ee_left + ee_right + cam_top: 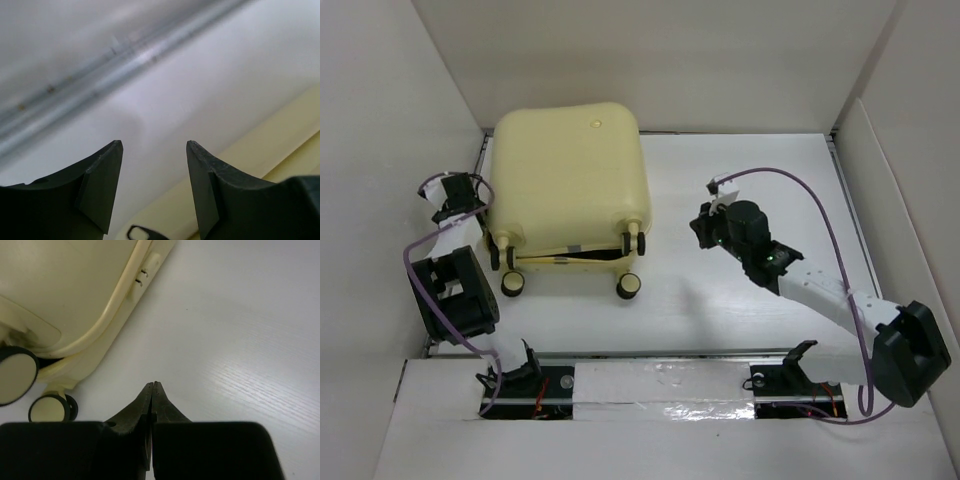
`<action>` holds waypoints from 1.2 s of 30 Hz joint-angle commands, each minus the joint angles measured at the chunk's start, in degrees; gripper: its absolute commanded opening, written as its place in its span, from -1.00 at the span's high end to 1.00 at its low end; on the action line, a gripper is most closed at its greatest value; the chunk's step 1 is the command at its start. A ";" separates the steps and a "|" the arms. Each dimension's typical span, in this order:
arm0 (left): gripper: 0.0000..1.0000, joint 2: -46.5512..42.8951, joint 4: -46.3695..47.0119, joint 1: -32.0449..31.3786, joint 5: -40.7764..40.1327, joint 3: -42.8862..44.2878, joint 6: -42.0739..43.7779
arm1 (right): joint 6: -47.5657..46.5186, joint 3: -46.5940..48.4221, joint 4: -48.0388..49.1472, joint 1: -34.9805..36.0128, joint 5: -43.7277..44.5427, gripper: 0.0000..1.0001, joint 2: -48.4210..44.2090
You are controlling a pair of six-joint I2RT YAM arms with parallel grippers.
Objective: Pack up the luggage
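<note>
The luggage [568,180] is a pale-yellow hard-shell suitcase lying flat at the back left of the table, lid down, with a thin dark gap along its near edge. Its wheels [628,286] face the arms. My left gripper [470,190] is open and empty beside the suitcase's left side; in the left wrist view its fingers [102,185] frame white table and the yellow shell [280,145], with a small black zipper pull [142,233] below. My right gripper [701,228] is shut and empty, right of the suitcase; the right wrist view shows the suitcase [65,295] and wheels [15,376] ahead left.
White walls enclose the table [750,200] at the back and both sides. A metal rail [90,75] runs along the left wall's base. A raised white ledge [660,385] with the arm bases runs along the near edge.
</note>
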 commanded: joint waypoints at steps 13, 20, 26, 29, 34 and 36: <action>-0.05 -24.80 -3.33 -20.25 27.20 -22.24 -5.00 | 2.13 1.10 -1.58 -16.26 -1.65 0.59 0.67; 0.11 -34.55 1.93 -21.30 30.65 -31.11 -8.43 | 4.68 4.00 0.17 -26.54 -1.38 0.51 4.89; 0.28 -37.37 4.05 -21.30 32.14 -34.11 -9.83 | 4.86 12.49 1.76 -28.40 -5.86 0.34 15.39; 0.34 -39.57 8.78 -21.30 33.19 -36.40 -11.15 | 3.45 21.02 -3.07 -27.17 -11.31 0.29 24.36; 0.40 -40.54 10.99 -21.30 34.60 -37.19 -11.42 | 3.97 30.01 -3.60 -24.97 -17.80 0.24 35.46; 0.43 -41.06 14.05 -21.83 34.87 -38.42 -12.20 | 4.59 32.73 -4.04 -24.27 -20.71 0.24 38.71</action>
